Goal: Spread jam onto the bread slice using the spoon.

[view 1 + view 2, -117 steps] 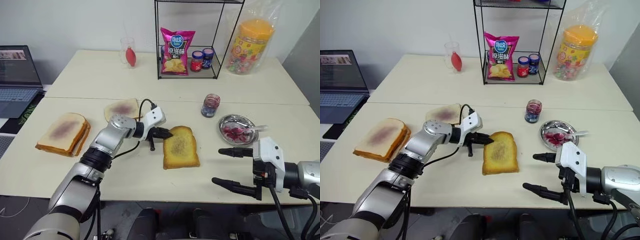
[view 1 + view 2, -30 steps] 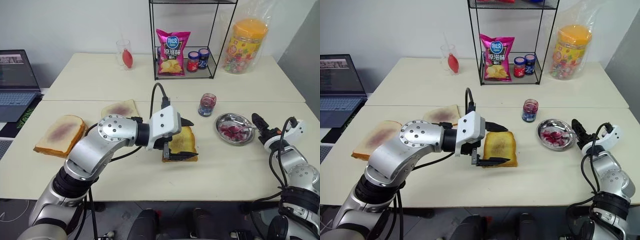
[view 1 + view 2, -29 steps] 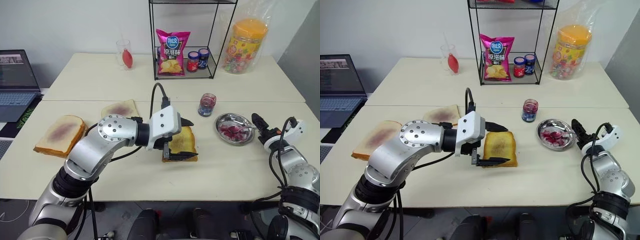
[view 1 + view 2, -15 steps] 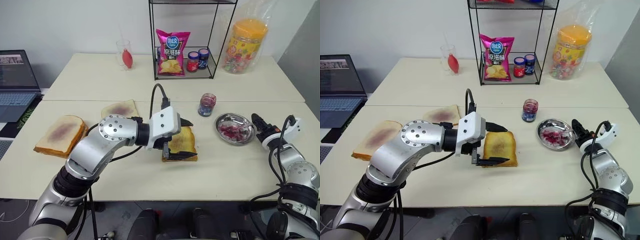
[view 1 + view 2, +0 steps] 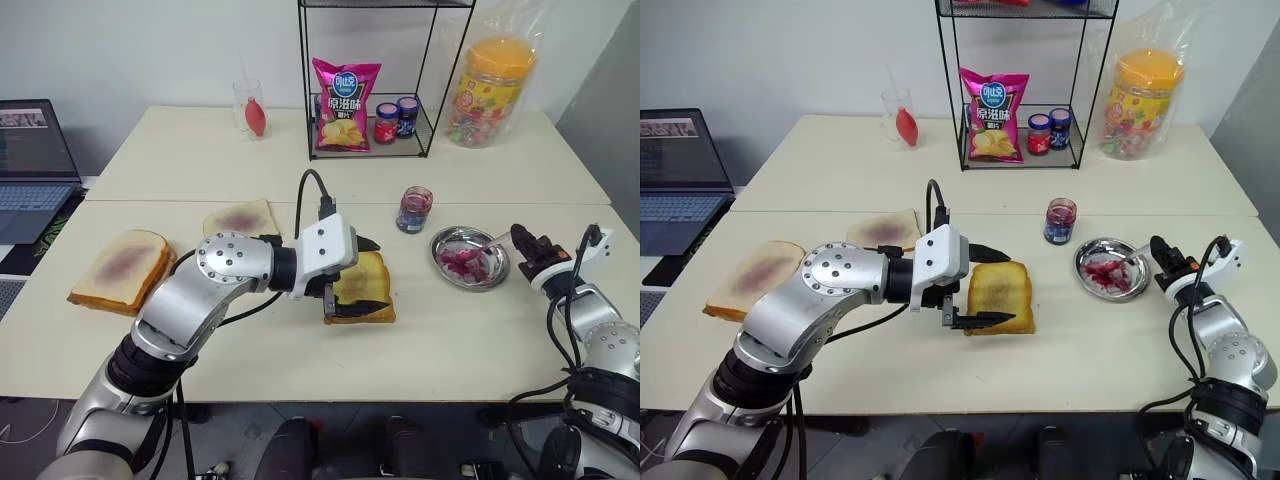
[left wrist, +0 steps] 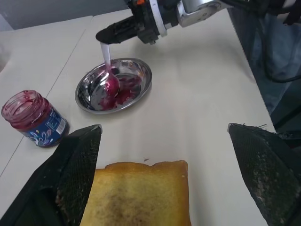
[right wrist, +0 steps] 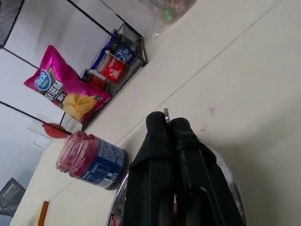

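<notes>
My right gripper (image 6: 104, 35) pinches the spoon (image 6: 109, 70) handle, bowl down in the steel dish (image 6: 141, 89); the bread slice (image 5: 362, 287) lies leftward, below my left gripper's (image 5: 359, 275) open fingers

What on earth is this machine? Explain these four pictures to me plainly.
It is a two-armed humanoid robot at a table. Two pictures come from its head cameras, two from its wrists. The left tool, wide open, hovers above the bread slice. The right tool, closed, holds the spoon, its bowl in a jam-smeared metal dish. Nearby stand an open jam jar, purple-smeared bread slices, a wire rack with a chip bag, and a laptop.
</notes>
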Tool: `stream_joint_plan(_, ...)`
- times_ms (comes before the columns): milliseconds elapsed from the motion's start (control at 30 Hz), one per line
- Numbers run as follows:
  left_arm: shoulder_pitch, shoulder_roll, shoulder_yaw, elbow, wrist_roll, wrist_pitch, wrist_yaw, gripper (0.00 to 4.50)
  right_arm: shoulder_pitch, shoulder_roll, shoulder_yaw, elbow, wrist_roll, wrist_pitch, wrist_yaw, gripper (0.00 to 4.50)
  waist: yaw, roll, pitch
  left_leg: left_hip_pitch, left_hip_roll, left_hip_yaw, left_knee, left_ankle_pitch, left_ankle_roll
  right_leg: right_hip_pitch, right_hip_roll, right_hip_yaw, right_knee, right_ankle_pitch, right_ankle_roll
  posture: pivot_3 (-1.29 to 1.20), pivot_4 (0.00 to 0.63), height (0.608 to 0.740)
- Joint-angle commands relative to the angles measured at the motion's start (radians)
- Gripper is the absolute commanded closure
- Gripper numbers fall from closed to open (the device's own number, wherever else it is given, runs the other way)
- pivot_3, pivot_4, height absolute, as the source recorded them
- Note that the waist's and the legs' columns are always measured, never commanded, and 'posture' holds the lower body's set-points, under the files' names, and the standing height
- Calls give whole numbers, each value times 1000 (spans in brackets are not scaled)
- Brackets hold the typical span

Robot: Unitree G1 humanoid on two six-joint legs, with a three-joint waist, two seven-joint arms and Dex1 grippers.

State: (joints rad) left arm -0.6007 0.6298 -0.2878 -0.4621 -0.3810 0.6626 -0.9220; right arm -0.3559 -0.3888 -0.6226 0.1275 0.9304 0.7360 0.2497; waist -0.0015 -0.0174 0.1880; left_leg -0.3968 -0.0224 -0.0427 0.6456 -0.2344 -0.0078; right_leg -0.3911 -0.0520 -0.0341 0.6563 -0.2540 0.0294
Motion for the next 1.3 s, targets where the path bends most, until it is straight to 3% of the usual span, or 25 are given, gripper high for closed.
stream_joint_plan(33,24,-7,93,-28,-36,43,55,0,6,-38,17,-183,54,33,16,4473,0,1,0,0,0,0,0,0,0,0,0,0,0,0,0,0,150,740)
stream_joint_plan(367,106,3,214,-71,-62,124,173,0,-113,-117,116,-398,82,64,4,4473,-1,1,1,-1,1,-1,0,0,0,-1,0,-1,0,0,0,0,150,740)
stream_joint_plan(467,104,-3,223,-55,-58,126,197,0,-199,-139,208,-385,1,20,40,4473,-2,1,1,-2,0,0,0,0,0,-2,0,-1,0,0,0,0,150,740)
stream_joint_plan(633,79,-62,253,-28,-83,157,268,0,-367,-121,416,-244,-237,-153,131,4473,-2,1,1,-2,0,0,0,0,0,-4,0,-1,1,0,0,0,150,740)
stream_joint_plan(867,43,-38,239,-51,-109,197,256,0,-452,-103,572,23,-523,-451,230,4473,0,1,1,-4,-1,1,0,0,0,-5,0,-1,1,2,-4,0,150,740)
stream_joint_plan(1300,-1,-11,214,-85,-149,248,237,0,-487,-88,590,207,-657,-624,312,4473,-1,0,1,-4,-1,1,-1,0,0,-6,-1,0,2,3,-5,0,150,740)
